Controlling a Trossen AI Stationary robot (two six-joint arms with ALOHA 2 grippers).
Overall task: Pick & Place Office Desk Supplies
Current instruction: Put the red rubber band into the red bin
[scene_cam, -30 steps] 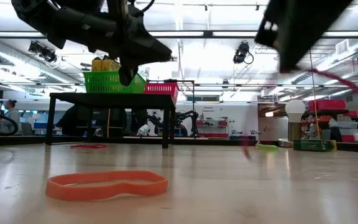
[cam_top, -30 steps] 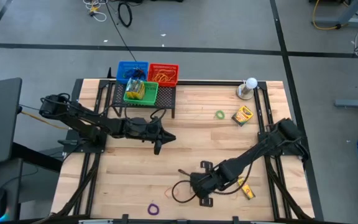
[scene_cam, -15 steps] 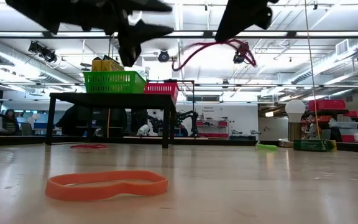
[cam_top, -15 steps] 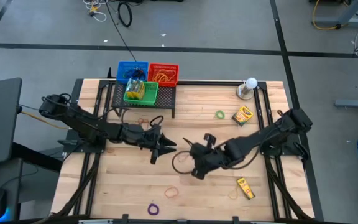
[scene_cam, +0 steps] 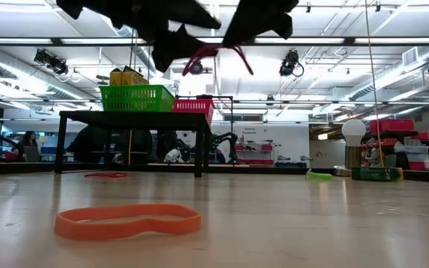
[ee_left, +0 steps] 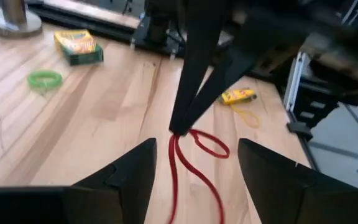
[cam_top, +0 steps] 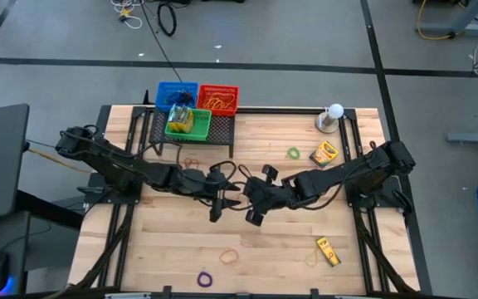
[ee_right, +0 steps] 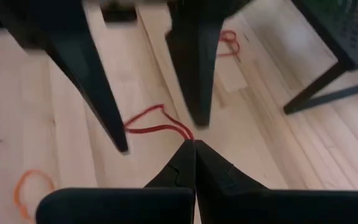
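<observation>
A red rubber-band loop point(ee_left: 194, 167) hangs in the air over the middle of the table, with my right gripper point(ee_right: 191, 147) shut on it. My left gripper point(ee_left: 196, 144) is open, and its two fingers stand on either side of the hanging loop without touching it. In the high view the two grippers meet tip to tip, left point(cam_top: 225, 198) and right point(cam_top: 243, 193). An orange band point(cam_top: 230, 257), a purple band point(cam_top: 205, 279) and a green band point(cam_top: 294, 153) lie flat on the table. So do two yellow crayon boxes point(cam_top: 325, 153) point(cam_top: 329, 251). My right gripper pinches one end of the red loop point(ee_right: 180, 132) between its two shut fingertips. The fingers slant down from the table's right side. The loop hangs slack below and beside the tips point(scene_cam: 214, 53), clear of the table.
A black rack point(cam_top: 191, 137) at the far left-centre carries a blue basket point(cam_top: 176, 93), a red basket point(cam_top: 218, 98) and a green basket point(cam_top: 188, 121). Another red band point(ee_right: 229, 40) lies near the rack's leg. A white ball on a round base point(cam_top: 332, 116) stands far right.
My right gripper has risen from the table's near edge and gone toward the far and left side, lifting the red band clear of the table and up to my left gripper. My left gripper has opened and moved toward the right, its fingers now around the band.
</observation>
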